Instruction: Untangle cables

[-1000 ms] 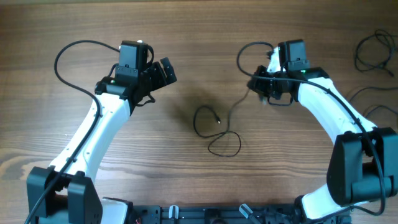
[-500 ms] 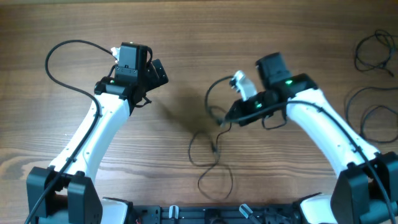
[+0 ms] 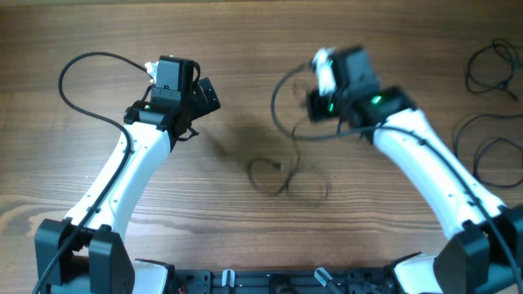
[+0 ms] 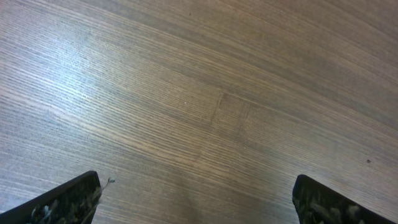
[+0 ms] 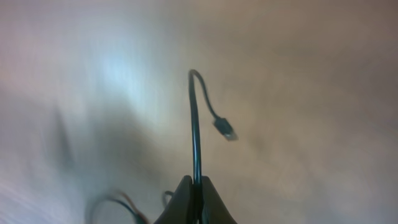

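Wooden table (image 3: 245, 33) from above: a thin black cable (image 3: 270, 175) loops at centre, one strand running up to the right arm (image 3: 425, 155). Left wrist view: left gripper (image 4: 198, 200) splayed wide over bare wood. Right wrist view: right gripper (image 5: 194, 198) clenched on the cable, its plug (image 5: 225, 129) curling beyond.

Two arms (image 3: 135, 159) (image 3: 425, 155); several black cables (image 3: 273, 104) (image 3: 469, 75) (image 3: 459, 135); one table (image 3: 245, 33).

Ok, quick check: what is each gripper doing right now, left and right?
Left gripper: open, holding nothing.
Right gripper: closed on a thin black cable, plug end free.
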{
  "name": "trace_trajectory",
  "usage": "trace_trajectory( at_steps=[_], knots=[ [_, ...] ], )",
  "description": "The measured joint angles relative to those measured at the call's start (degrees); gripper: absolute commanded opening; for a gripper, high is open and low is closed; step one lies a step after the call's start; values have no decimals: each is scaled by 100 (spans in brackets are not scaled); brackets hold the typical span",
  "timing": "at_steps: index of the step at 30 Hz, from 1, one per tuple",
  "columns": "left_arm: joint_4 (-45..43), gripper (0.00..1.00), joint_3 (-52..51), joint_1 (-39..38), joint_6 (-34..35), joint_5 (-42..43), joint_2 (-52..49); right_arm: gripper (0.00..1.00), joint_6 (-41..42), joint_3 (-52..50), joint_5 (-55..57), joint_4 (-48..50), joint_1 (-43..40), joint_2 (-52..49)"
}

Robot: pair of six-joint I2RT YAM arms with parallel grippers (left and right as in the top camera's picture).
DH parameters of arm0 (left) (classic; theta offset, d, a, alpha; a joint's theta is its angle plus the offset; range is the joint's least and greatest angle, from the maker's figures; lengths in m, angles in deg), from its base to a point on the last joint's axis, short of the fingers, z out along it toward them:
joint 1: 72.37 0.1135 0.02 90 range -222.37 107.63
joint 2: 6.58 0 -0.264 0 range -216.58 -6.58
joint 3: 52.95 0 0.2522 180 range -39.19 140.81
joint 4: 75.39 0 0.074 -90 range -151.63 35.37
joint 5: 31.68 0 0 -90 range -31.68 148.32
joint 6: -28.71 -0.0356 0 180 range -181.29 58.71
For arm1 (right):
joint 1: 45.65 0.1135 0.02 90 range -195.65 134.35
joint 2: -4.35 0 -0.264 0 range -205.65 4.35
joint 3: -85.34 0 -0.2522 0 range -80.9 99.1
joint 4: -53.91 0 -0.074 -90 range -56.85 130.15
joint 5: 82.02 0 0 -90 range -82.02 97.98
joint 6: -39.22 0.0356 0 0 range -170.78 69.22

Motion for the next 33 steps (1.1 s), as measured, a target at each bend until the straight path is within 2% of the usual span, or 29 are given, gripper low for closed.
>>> trace_trajectory(
  at_steps=[4,7,9,10,12,16,17,21,26,33],
  knots=[
    [2,100,0,0,0,0,0,4,-85,1043,127,48,-133,20],
    [4,100,0,0,0,0,0,5,-107,1211,122,-420,-98,111],
    [7,100,0,0,0,0,0,16,-24,1187,61,-1193,-57,109],
    [13,100,0,0,0,0,0,18,72,1123,37,-1556,-39,103],
    [11,100,0,0,0,0,0,37,308,949,2,-1832,-17,79],
    [13,100,0,0,0,0,0,91,540,435,-33,-1473,-20,4],
    [11,100,0,0,0,0,0,100,549,251,-37,-1237,-20,-37],
    [13,100,0,0,0,0,0,100,595,-170,31,-319,-20,-293],
    [15,100,0,0,0,-2,0,100,599,-181,776,726,-20,-660],
    [9,100,0,0,0,0,0,99,778,-181,1200,1478,-133,-1805]
  ],
)
